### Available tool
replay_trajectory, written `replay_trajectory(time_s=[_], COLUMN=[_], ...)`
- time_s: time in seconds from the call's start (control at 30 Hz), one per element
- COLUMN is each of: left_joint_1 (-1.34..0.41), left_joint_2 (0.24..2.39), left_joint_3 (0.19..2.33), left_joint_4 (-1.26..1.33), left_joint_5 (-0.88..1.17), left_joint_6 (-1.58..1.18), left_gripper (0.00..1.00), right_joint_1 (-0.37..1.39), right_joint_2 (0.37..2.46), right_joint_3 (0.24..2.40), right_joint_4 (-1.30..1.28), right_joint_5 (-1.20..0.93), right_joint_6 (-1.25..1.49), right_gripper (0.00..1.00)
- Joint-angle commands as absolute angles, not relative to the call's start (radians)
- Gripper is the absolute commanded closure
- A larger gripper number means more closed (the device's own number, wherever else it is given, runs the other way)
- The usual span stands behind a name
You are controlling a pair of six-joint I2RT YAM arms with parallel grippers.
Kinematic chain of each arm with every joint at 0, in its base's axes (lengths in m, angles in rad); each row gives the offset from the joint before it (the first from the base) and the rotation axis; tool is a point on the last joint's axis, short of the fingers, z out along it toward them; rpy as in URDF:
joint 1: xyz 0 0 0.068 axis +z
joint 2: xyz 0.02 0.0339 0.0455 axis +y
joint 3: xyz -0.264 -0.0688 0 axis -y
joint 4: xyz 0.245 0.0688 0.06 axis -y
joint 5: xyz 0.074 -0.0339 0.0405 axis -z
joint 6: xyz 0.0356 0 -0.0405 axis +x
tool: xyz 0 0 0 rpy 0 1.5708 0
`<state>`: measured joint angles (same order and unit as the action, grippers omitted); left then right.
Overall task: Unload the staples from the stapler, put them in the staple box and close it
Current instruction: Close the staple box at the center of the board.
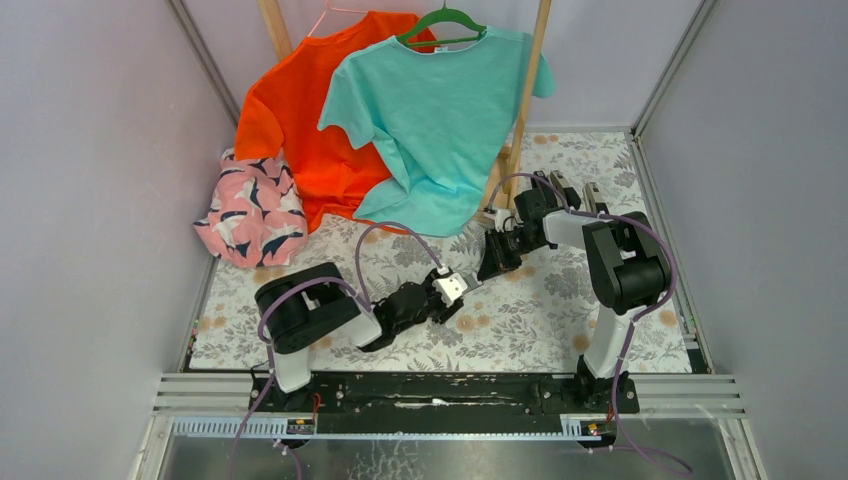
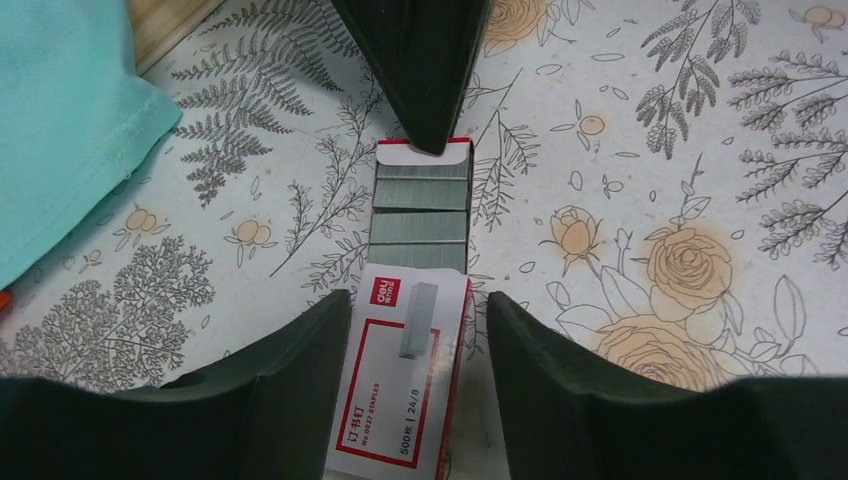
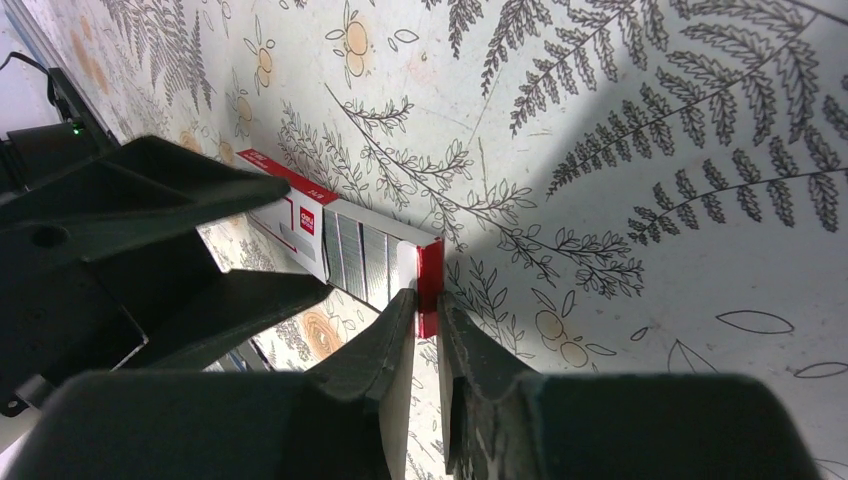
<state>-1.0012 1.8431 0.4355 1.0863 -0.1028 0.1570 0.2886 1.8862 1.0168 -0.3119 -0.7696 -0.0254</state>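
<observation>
Jaws narrow on right gripper [image 3: 425, 305], pinching red tray flap [image 3: 430, 268]; left gripper [image 2: 418, 297] straddling staple box [image 2: 385, 410] — clamp unclear. Mid tray pull, staples [image 2: 420, 225] bared toward 12 o'clock — next wants straight draw, box braced.

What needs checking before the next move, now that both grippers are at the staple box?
1. Right gripper pinching the inner tray's red end flap: ok.
2. Left gripper clamping the staple box sleeve: not ok, a gap shows beside one finger.
3. Staple strips exposed in the drawn-out tray: ok.
4. Stapler located: cannot tell, none can be made out in any view.
5. Teal T-shirt clear of the box: ok.
</observation>
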Motion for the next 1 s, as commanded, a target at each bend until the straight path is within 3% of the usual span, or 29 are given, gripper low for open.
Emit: replay_trajectory(time_s=[0.0, 0.17, 0.33, 0.5, 0.63, 0.83, 0.97], left_joint_1=[-0.992, -0.993, -0.993, -0.992, -0.989, -0.985, -0.983], left_joint_2=[1.834, 1.716, 1.548, 1.341, 1.230, 1.138, 1.151], left_joint_3=[0.443, 0.423, 0.421, 0.391, 0.382, 0.286, 0.299], left_joint_4=[1.055, 1.024, 0.907, 0.675, 0.463, 0.454, 0.360], left_joint_5=[-0.127, -0.130, -0.149, -0.166, -0.168, -0.225, -0.284], left_joint_6=[0.117, 0.083, -0.008, -0.289, -0.566, -0.979, -1.140], left_gripper=[0.33, 0.21, 0.19, 0.19, 0.23, 0.38, 0.39], right_joint_1=[0.301, 0.302, 0.302, 0.301, 0.302, 0.301, 0.301], right_joint_2=[1.879, 1.883, 1.887, 1.888, 1.892, 1.899, 1.898], right_joint_3=[1.012, 1.016, 1.019, 1.019, 1.023, 1.027, 1.028], right_joint_4=[-0.315, -0.315, -0.317, -0.318, -0.320, -0.324, -0.323], right_joint_5=[-0.770, -0.765, -0.762, -0.760, -0.758, -0.758, -0.756], right_joint_6=[-0.013, -0.013, -0.014, -0.014, -0.015, -0.019, -0.019], right_gripper=[0.80, 0.80, 0.79, 0.79, 0.80, 0.80, 0.80])
